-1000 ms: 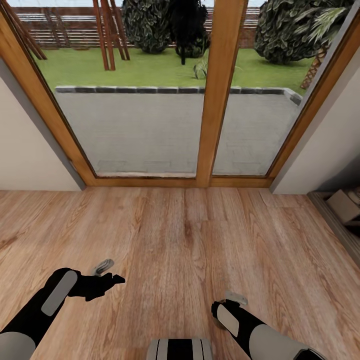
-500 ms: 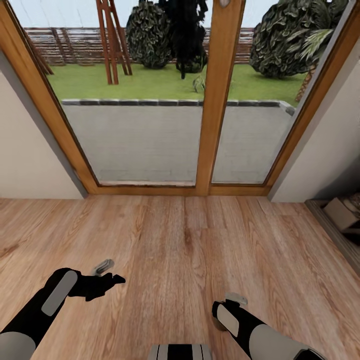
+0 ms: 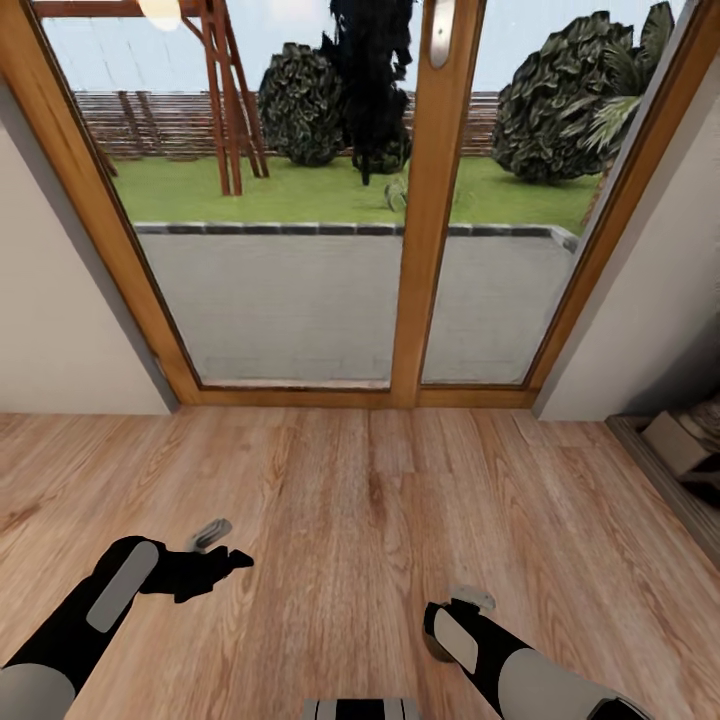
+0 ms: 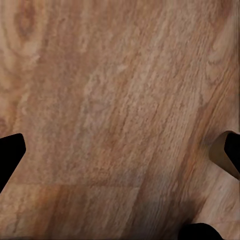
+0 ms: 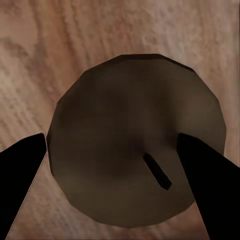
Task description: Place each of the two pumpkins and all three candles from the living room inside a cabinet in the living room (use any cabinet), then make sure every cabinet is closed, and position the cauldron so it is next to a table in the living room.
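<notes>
As seen, candle (image 5: pixel 137 140) sits between right gripper (image 5: pixel 120 165) fingers.

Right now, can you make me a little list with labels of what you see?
ahead: glass door in a wooden frame, garden outside
underfoot: wooden floor
left gripper: open, above bare floor
right gripper: a finger on each side of a candle
candle: round, dull brown-grey, seen from above, short dark wick

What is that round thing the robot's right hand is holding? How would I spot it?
Start at the wooden floor before the big glass door. Low on the right, the right gripper holds a candle between its dark fingers. It is a round, dull brown-grey disc with a short dark wick.
</notes>
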